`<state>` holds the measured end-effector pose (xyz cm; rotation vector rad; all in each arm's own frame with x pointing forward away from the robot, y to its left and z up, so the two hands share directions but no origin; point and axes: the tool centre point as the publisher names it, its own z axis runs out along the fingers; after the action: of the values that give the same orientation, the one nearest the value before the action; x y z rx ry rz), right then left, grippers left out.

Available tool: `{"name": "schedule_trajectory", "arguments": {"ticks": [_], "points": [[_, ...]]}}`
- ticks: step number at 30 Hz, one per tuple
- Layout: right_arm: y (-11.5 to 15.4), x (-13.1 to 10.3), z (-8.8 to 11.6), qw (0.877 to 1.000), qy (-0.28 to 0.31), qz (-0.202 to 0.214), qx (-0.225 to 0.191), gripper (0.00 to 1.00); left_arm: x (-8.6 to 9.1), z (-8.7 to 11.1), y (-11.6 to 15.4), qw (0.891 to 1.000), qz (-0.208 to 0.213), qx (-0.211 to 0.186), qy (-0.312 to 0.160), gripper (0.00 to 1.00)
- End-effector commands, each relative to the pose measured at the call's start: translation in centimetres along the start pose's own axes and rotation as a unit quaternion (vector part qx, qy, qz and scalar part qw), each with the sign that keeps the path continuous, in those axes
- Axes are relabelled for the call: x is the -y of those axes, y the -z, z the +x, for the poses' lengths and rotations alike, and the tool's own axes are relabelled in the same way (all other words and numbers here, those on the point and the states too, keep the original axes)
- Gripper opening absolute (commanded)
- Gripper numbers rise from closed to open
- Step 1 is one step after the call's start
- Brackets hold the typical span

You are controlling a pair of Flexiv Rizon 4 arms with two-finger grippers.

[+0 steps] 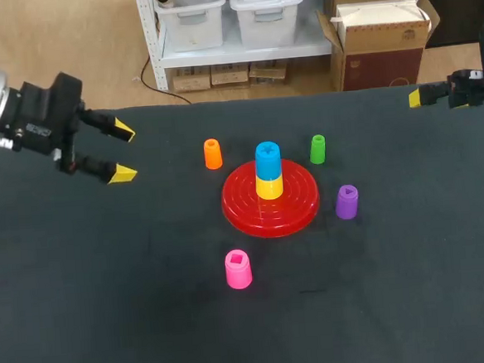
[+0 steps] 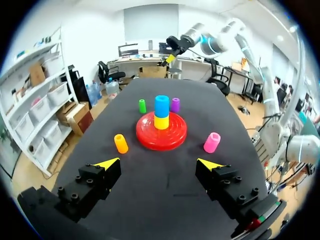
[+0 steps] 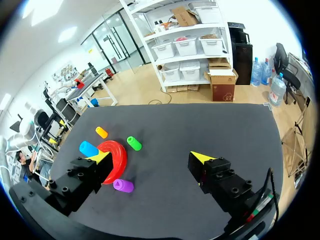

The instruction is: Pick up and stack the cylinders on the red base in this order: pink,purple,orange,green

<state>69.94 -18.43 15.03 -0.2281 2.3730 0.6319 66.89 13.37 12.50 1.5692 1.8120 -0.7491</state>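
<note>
While both arms wait out at the sides of the desk (image 1: 102, 324), none of the four pieces named in the task is on the stack yet. The red base (image 1: 271, 213) sits about mid-desk. A yellow cylinder (image 1: 269, 188) stands on it with a blue cylinder (image 1: 268, 157) on top, so I'd judge the pink one has to go onto the blue.

The loose pieces stand upright around the base, each apart from the others. That spacing looks meant to let a claw come down over any one without knocking its neighbour. The pink cylinder (image 1: 238, 269) is on the side nearest the robot. The purple cylinder (image 1: 346, 201) is just beside the base's right rim. The green cylinder (image 1: 318, 149) is behind the base to the right and the orange cylinder (image 1: 213, 154) behind it to the left.

The left claw (image 1: 122, 150) hovers over the left of the desk, well apart from every piece, with its fingers spread wide around nothing and aimed toward the base. The right claw (image 3: 151, 156) hangs by the desk's far right edge, also wide and empty. Parked out there, I'd guess, it leaves the middle free.

Pink comes first in the order, and it lies a little to the left of the base. To my eye the left arm has the easier reach.
</note>
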Motion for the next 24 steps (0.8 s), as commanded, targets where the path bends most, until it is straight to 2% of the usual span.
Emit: {"name": "schedule_trajectory", "arguments": {"ticks": [1, 4, 5, 21, 23, 24], "points": [[0.0, 0.1, 0.0, 1.0, 0.0, -0.001, 0.0, 1.0, -0.1, 0.1, -0.3, 1.0, -0.001, 0.009, -0.008, 1.0], [0.0, 0.1, 0.0, 1.0, 0.0, -0.001, 0.0, 1.0, 0.5, 0.1, 0.3, 1.0, 0.011, 0.014, -0.013, 1.0], [0.0, 0.1, 0.0, 1.0, 0.0, -0.001, 0.0, 1.0, 0.6, 0.0, 0.6, 1.0, 0.002, 0.009, -0.01, 1.0], [0.0, 0.1, 0.0, 1.0, 0.0, -0.001, 0.0, 1.0, 0.6, 0.0, 0.6, 1.0, 0.002, 0.009, -0.01, 1.0], [-0.8, -2.5, -0.9, 0.998, 0.049, 0.003, -0.048, 1.0, 0.6, 0.0, 0.6, 1.0, 0.002, 0.009, -0.01, 1.0], [-1.1, -4.1, -1.2, 0.996, 0.068, 0.001, -0.051, 1.0, 0.6, 0.0, 0.6, 1.0, 0.002, 0.009, -0.01, 1.0]]}}
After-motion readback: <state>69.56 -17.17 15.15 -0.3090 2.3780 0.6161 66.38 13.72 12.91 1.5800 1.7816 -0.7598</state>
